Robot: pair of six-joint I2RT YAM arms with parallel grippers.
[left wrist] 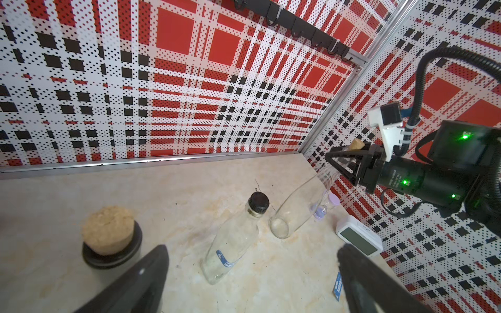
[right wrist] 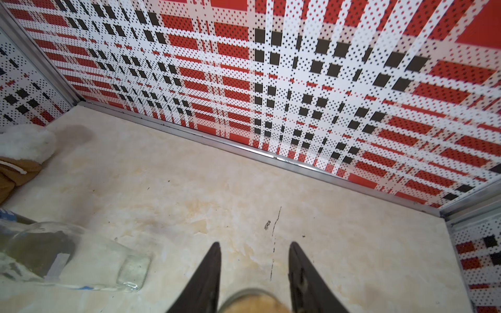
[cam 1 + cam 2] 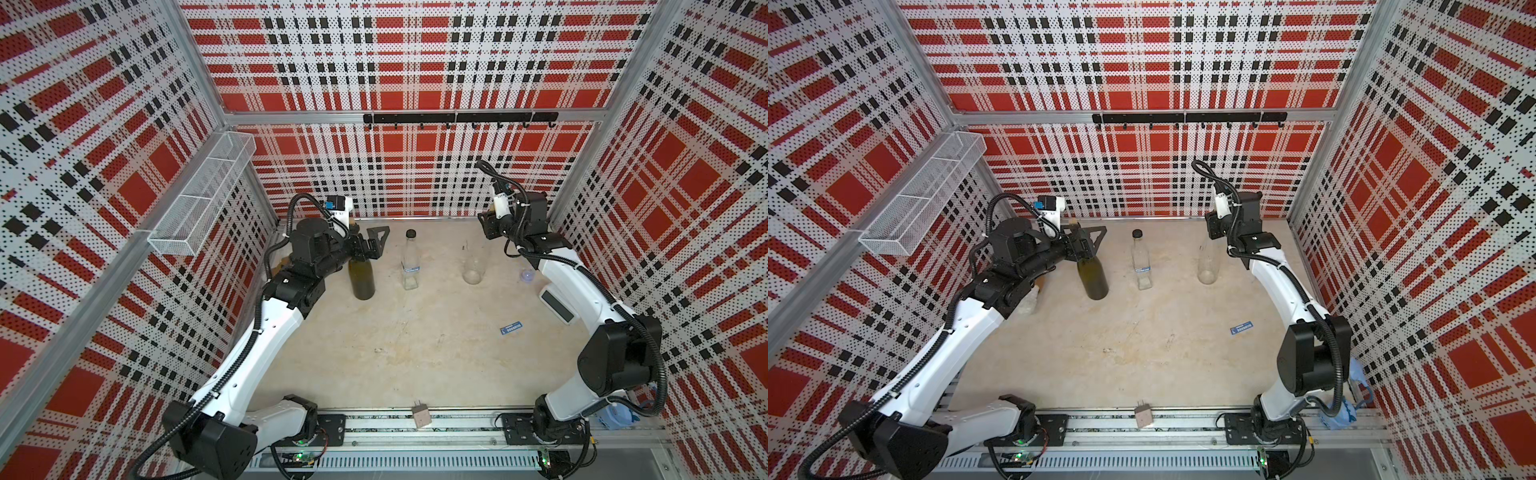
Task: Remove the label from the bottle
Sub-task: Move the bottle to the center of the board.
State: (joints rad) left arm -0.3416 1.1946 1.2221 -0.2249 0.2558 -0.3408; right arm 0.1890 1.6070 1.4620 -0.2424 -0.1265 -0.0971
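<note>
Three bottles stand in a row at the back of the table. The middle clear bottle (image 3: pixel 410 266) has a black cap and a blue label (image 1: pixel 225 260) round its lower body. A loose blue label (image 3: pixel 511 328) lies flat on the table towards the right. My left gripper (image 3: pixel 370 245) is open beside the corked neck of the dark green bottle (image 3: pixel 361 278), holding nothing. My right gripper (image 2: pixel 253 245) has its fingers apart on either side of the corked top (image 1: pixel 356 144) of the bare clear bottle (image 3: pixel 473 270).
A white digital timer (image 3: pixel 557 305) and a purple hourglass (image 3: pixel 528 275) sit by the right wall under my right arm. A fluffy brown and white item (image 2: pixel 21 151) lies at the back left. On the left wall hangs a mesh basket (image 3: pixel 203 187).
</note>
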